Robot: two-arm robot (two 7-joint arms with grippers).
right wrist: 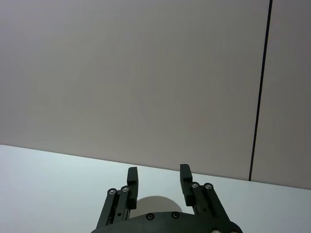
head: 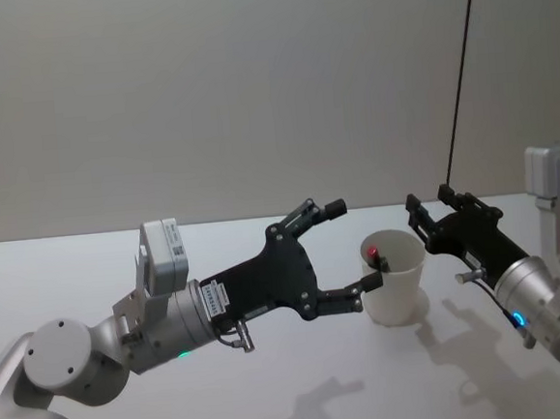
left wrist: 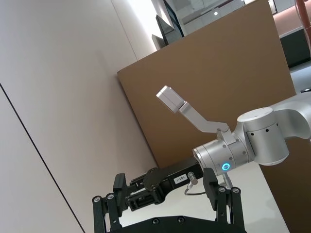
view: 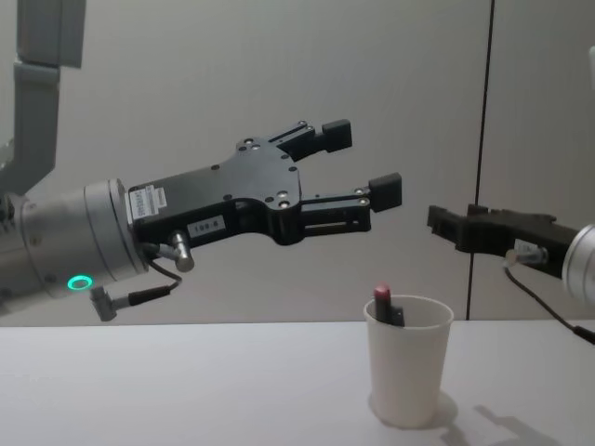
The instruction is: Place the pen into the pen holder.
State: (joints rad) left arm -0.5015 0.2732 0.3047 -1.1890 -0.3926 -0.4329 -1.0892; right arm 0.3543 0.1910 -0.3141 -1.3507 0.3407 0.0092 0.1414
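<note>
Both grippers, left [view: 361, 160] and right [head: 427, 206], gape wide and empty beside the pen holder [view: 409, 372], where the pen [view: 385, 305] stands inside, so we should back away without nudging the cup.

Head cam looks down from up high. Chest cam sits low and looks across the table [view: 186, 390] from the side. Both share the pen holder [head: 394, 276] and both claws. L wrist cam sees the right claw [left wrist: 127, 191]. R wrist cam faces the wall.
</note>
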